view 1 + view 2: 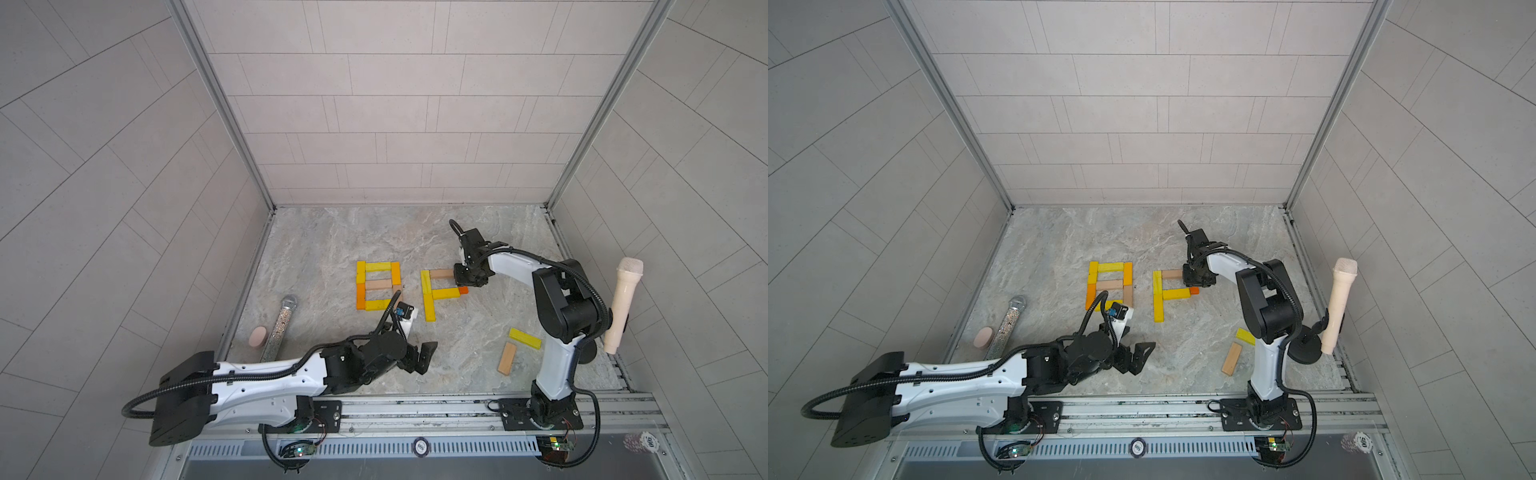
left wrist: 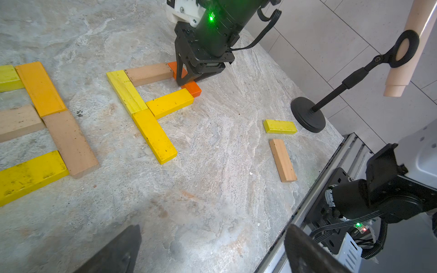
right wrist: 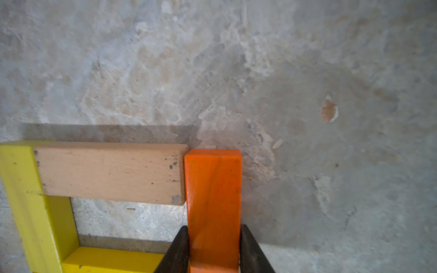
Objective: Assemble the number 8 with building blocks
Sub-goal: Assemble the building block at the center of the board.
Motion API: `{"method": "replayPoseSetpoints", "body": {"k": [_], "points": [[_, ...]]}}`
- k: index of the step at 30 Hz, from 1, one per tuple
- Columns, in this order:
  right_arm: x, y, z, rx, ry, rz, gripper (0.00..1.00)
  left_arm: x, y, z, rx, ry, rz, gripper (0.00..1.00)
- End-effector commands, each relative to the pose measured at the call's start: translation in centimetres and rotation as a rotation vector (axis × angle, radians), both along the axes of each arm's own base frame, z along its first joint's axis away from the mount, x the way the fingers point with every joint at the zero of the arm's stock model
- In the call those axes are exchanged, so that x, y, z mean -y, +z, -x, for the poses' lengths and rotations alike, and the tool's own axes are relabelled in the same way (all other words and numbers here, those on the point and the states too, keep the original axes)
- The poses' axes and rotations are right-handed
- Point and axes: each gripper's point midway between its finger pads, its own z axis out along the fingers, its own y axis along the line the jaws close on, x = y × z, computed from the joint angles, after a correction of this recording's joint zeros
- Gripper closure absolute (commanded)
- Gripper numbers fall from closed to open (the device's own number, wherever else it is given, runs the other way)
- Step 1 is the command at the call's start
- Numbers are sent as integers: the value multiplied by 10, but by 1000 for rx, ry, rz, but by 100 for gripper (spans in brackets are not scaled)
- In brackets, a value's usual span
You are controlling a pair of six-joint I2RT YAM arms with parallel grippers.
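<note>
Orange block point(image 3: 212, 201) is clenched by right pincer point(image 3: 214, 230), left pincer point(image 2: 212, 230) released; chip point(image 1: 649, 440) reads 500.

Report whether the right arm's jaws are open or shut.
Shut on the orange wooden bar: in the right wrist view, the two black jaws press against its long sides.

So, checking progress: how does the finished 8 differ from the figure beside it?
The finished 8 has seven bars; the figure beside it five, its lower half open. Nothing grips the 8; the right pincer grips the figure's orange bar. Both mix yellow, orange and tan.
</note>
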Motion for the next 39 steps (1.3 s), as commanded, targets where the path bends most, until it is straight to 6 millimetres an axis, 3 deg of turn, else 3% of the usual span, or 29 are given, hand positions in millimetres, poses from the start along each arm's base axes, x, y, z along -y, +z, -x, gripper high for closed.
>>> {"method": "replayPoseSetpoints", "body": {"k": [1, 24, 34, 39], "points": [[7, -11, 8, -39, -18, 28, 64, 0, 4, -3, 8, 13, 19, 0], [5, -13, 8, -45, -23, 13, 64, 1, 5, -2, 6, 12, 24, 0], [6, -5, 5, -27, -29, 15, 52, 1, 7, -3, 10, 12, 30, 0], [7, 8, 3, -1, -29, 19, 51, 1, 9, -3, 12, 11, 33, 0]]}}
